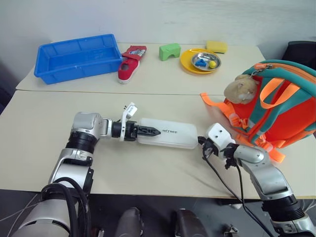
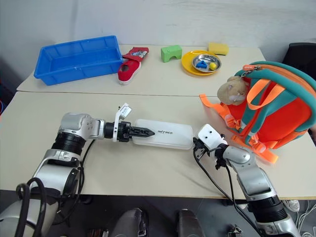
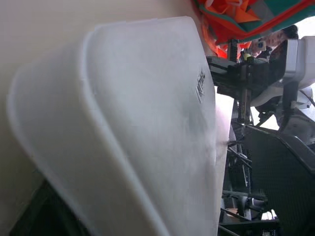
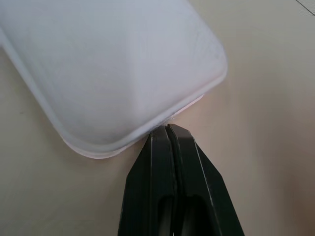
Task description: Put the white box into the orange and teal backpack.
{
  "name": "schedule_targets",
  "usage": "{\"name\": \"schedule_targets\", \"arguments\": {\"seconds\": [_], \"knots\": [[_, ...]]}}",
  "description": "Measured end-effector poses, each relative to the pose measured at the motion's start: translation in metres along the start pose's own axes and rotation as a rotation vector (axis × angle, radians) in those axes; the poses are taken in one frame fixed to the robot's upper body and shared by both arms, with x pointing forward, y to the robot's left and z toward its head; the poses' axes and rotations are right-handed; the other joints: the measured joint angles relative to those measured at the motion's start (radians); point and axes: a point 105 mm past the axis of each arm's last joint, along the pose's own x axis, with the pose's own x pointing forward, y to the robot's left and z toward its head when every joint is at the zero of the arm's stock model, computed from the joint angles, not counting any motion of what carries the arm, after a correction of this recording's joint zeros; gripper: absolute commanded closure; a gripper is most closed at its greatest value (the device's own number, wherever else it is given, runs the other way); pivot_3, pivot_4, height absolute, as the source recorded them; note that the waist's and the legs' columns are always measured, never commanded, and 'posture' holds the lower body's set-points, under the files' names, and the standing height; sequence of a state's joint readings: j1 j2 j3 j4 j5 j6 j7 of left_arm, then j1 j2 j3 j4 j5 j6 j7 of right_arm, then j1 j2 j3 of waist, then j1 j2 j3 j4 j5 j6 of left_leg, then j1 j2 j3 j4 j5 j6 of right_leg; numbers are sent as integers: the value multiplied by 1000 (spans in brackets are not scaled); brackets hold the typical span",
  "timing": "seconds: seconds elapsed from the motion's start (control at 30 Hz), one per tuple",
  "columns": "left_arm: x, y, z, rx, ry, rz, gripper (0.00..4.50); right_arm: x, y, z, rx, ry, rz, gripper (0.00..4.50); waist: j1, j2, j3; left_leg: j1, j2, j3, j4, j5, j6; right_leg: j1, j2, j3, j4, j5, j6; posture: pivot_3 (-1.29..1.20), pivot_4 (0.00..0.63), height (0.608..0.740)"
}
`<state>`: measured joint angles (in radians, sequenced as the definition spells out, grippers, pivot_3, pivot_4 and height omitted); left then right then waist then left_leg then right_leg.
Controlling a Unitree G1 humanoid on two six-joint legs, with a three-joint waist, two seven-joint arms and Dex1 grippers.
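white box point(image 2: 163, 134): flat on table | orange and teal backpack point(image 2: 276, 111): upright, right of it

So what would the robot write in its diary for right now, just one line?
white box: flat on table, outside backpack | left gripper: at box's left end, one finger on top | right gripper: shut, tips at box's right end | orange and teal backpack: upright, right of box

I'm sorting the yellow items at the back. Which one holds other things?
The yellow plate: a small metal bowl with bits inside sits on it. The yellow sponge beside it lies bare on the table.

White box point(image 3: 142, 128) close up, orange and teal backpack point(image 3: 246, 17) beyond.
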<state>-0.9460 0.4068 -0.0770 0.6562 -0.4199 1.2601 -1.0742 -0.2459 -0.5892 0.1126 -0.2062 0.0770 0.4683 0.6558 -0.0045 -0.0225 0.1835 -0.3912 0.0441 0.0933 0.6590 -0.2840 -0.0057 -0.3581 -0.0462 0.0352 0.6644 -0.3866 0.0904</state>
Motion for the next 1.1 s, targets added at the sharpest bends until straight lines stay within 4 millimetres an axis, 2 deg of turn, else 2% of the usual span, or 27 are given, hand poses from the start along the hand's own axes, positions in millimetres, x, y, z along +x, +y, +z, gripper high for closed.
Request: {"name": "schedule_targets", "arguments": {"seconds": [0.13,0.23,0.27,0.4,0.5,0.7,0.77,0.83,0.87,0.93,1.03,1.1], "knots": [[1,-1,-4,-52,6,-33,2159,-2,3,0,-4,-8,-3,4500,-4,0,0,-3,2,0,0,0,-1,-3,2,0,0,0,0,0,150,740],[0,-12,4,-48,-12,-91,3029,-3,3,-1,-3,-8,-13,4500,-7,0,0,-3,2,0,0,1,-2,-3,2,0,0,0,0,0,150,740],[0,-14,5,-43,-16,-95,3191,-4,3,-1,-2,-8,-16,4500,-7,0,0,-3,2,0,0,1,-2,-3,2,0,0,0,0,0,150,740],[0,-22,5,-49,-21,-120,3215,-22,0,-9,53,14,-87,4500,-4,0,0,-9,2,0,0,1,-2,-9,2,0,2,0,0,0,150,740],[-2,-33,4,-45,-50,-178,3215,-53,-2,-15,148,32,-159,3949,1,0,0,-17,3,0,4,1,-2,-18,2,0,12,0,0,0,150,740],[-12,-54,3,-52,-138,-289,3215,-138,7,-18,332,65,-257,1898,2,0,0,-14,3,-1,4,2,-3,-15,3,1,9,0,0,0,150,740],[-17,-57,8,-39,-184,-296,3215,-165,-2,-16,379,64,-316,1151,-2,0,0,-13,2,0,4,2,-3,-14,3,1,10,0,0,0,150,740],[-19,-62,12,-21,-224,-306,3215,-182,-17,-10,403,36,-377,503,-7,0,0,-10,2,0,4,2,-3,-12,3,1,10,0,0,0,150,740],[-21,-64,15,-10,-243,-308,3215,-189,-28,-4,402,7,-408,179,-9,0,0,-10,2,0,4,2,-3,-12,3,1,10,0,0,0,150,740],[-22,-68,19,5,-270,-318,3215,-195,-48,6,407,-51,-457,38,-12,0,0,-11,2,-1,3,2,-3,-13,3,1,10,0,0,0,150,740],[-24,-74,25,39,-303,-311,3215,-185,-77,16,505,-178,-514,38,-22,-1,0,-13,2,0,3,3,-4,-16,4,3,10,0,0,0,150,740],[-25,-77,29,63,-317,-303,3215,-172,-87,19,585,-241,-508,38,-22,-1,0,-13,3,0,3,3,-5,-17,4,3,10,0,0,0,150,740]]}}
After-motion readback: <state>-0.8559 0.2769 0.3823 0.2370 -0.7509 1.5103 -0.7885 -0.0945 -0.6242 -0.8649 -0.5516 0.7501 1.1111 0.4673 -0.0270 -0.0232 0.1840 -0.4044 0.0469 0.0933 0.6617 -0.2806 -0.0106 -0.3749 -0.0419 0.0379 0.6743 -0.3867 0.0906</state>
